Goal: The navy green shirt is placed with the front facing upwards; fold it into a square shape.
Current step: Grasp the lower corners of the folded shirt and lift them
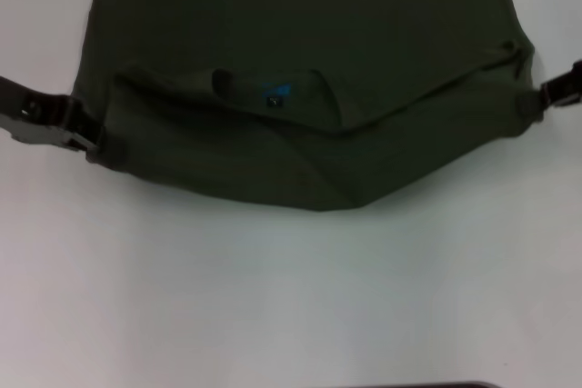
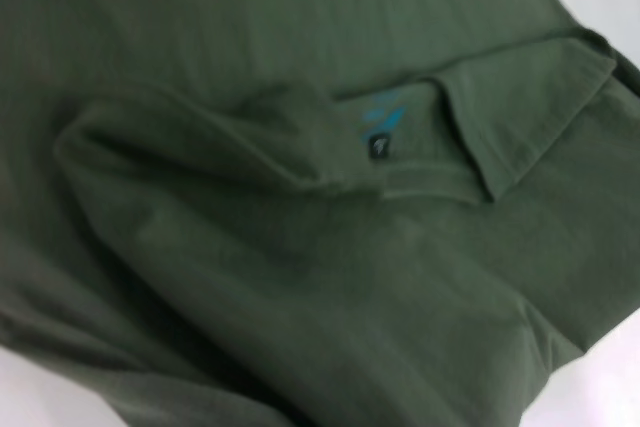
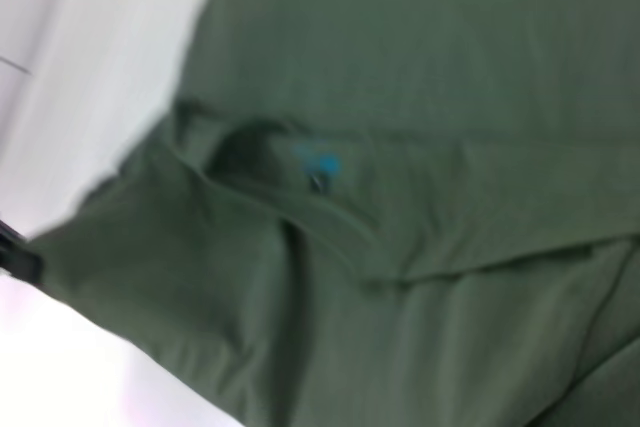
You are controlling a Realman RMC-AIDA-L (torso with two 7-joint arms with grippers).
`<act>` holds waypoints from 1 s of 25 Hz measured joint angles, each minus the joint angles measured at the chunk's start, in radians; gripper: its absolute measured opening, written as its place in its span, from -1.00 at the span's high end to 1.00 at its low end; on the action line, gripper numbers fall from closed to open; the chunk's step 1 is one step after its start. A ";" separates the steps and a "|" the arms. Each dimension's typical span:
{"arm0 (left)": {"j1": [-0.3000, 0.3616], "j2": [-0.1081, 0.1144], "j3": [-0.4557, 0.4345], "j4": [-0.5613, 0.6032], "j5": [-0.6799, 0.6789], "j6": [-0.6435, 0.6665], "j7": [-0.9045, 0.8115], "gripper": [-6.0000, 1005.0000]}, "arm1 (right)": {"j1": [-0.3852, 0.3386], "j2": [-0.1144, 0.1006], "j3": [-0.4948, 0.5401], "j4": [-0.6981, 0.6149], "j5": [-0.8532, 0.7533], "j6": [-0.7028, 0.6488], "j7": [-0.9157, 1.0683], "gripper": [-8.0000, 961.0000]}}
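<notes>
Nearest the robot lies a bare stretch of the white table (image 1: 291, 306), and beyond it the navy green shirt (image 1: 300, 61) spreads across the surface, running out of the head view at the far edge. Its near part is doubled over on itself, so the near edge sags into a blunt point at the middle and rises toward both sides, where the grippers hold it. The left gripper (image 1: 91, 141) sits at the shirt's left near corner with its black fingers pinched on the cloth there; the right gripper (image 1: 536, 102) does the same at the right corner, its fingers closed on a bunched bit of fabric slightly farther back than the left one. Between them, on the folded layer, the ribbed collar (image 1: 273, 84) shows as a shallow curve, with a small dark neck label (image 1: 273, 102) and a smudge of blue beside it. Both wrist views are filled with olive cloth, with the label (image 2: 380, 145) again at the collar. No lettering is visible on the exposed side.
</notes>
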 joint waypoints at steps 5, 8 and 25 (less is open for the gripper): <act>0.001 -0.001 -0.113 0.051 -0.005 0.091 0.044 0.80 | -0.008 -0.010 0.062 -0.040 0.041 -0.034 -0.005 0.87; 0.002 0.002 -0.164 0.067 -0.022 0.140 0.070 0.80 | -0.008 -0.014 0.097 -0.046 0.061 -0.054 -0.014 0.87; 0.032 0.036 -0.195 0.085 -0.074 0.183 0.084 0.79 | -0.075 -0.046 0.122 -0.072 0.184 -0.109 0.024 0.87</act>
